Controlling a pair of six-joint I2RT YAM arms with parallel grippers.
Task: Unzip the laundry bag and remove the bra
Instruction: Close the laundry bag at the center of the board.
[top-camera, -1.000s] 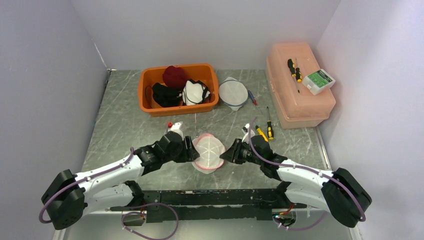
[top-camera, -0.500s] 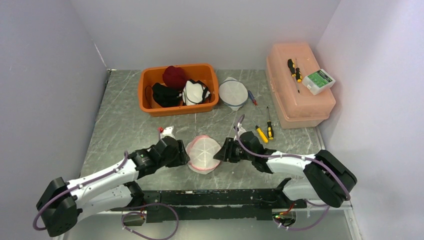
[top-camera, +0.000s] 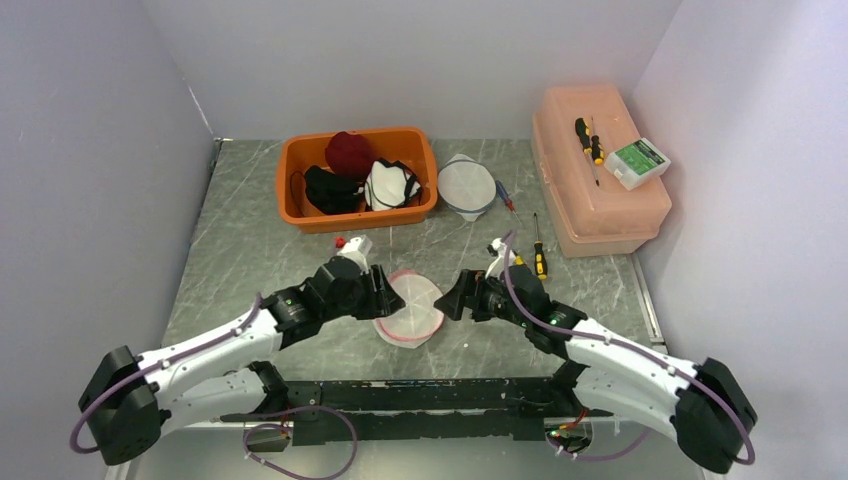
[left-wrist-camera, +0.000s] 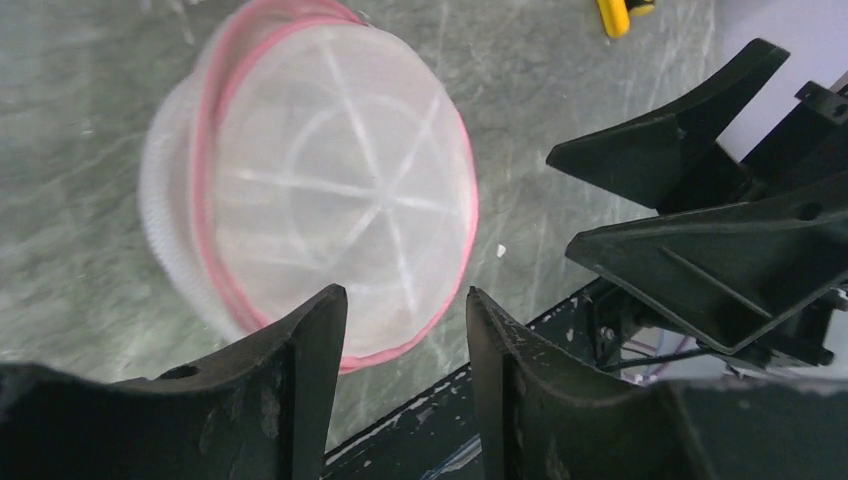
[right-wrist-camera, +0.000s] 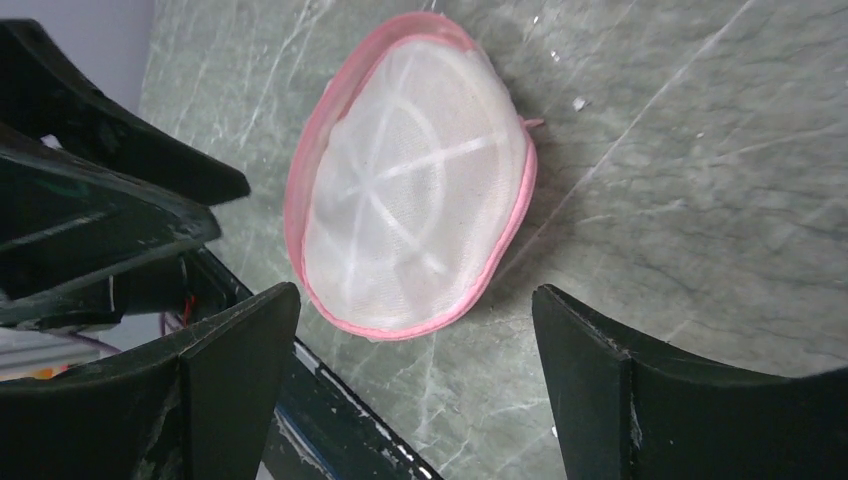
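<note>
The laundry bag (top-camera: 410, 308) is a round white mesh pouch with pink trim, lying on the table between both arms. It also shows in the left wrist view (left-wrist-camera: 320, 190) and the right wrist view (right-wrist-camera: 410, 190). My left gripper (top-camera: 384, 293) sits at the bag's left edge, open, with nothing between its fingers (left-wrist-camera: 405, 300). My right gripper (top-camera: 452, 300) stands just right of the bag and apart from it, with its jaws wide open (right-wrist-camera: 415, 310). The zipper pull is too small to make out. The bra is hidden.
An orange bin (top-camera: 290, 190) at the back holds dark red, black and white garments. A second white mesh bag (top-camera: 466, 186) lies beside it. A pink plastic box (top-camera: 600, 200) stands at the back right. Screwdrivers (top-camera: 539, 258) lie near the right arm.
My right gripper has opened wide and risen a little, off the bag. The left gripper's jaws have narrowed a little. The bag has shifted slightly.
</note>
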